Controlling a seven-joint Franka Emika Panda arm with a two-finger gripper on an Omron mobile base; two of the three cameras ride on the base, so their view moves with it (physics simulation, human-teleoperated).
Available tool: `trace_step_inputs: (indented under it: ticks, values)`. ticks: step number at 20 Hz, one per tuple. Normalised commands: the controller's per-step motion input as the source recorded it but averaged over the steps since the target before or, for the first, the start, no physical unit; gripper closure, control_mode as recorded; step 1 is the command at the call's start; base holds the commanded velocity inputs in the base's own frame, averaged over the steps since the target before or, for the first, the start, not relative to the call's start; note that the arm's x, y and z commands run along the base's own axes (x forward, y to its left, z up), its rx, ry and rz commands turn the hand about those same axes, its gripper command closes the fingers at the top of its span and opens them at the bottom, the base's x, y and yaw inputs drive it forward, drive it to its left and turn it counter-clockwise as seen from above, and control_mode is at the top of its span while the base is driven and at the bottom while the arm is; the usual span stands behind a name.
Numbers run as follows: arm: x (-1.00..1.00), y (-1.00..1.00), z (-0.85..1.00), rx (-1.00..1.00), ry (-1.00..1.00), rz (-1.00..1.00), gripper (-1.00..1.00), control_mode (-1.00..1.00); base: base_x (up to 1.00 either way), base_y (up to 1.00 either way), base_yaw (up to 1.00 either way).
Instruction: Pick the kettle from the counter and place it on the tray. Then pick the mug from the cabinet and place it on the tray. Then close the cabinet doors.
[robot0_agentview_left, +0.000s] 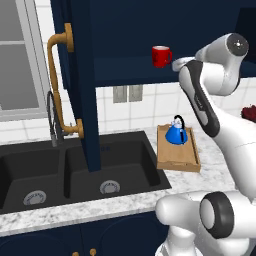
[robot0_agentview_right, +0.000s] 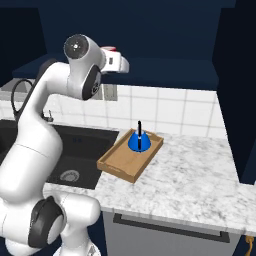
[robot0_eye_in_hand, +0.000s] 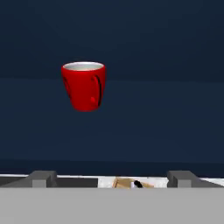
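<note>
mugs: one mug (robot0_agentview_left: 161, 56); kettles: one kettle (robot0_agentview_left: 176, 132); trays: one tray (robot0_agentview_left: 176, 159); sink basins: two

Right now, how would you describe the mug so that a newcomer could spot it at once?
Find the open dark navy wall cabinet above the black sink. On its navy inner shelf stands the mug, alone. It is glossy red with a pale inside, the one bright red thing against all that navy.
</note>
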Motion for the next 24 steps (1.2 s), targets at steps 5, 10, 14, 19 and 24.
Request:
trace_step_inputs:
  ticks: [5,10,14,19,24]
  values:
    - [0.7,0.0,0.15,0.02,0.0,0.09,-1.0,-1.0,0.0,0.0,0.0]
    - [0.45,0.0,0.33,-0.01,0.0,0.03,-1.0,-1.0,0.0,0.0,0.0]
    - [0.35,0.08,0.03,0.0,0.05,0.0,-1.0,-1.0,0.0,0.0,0.0]
    - [0.22,0.03,0.0,0.0,0.01,0.09,-1.0,-1.0,0.0,0.0,0.0]
    - [0.1,0.05,0.0,0.0,0.0,0.11,-1.0,-1.0,0.0,0.0,0.0]
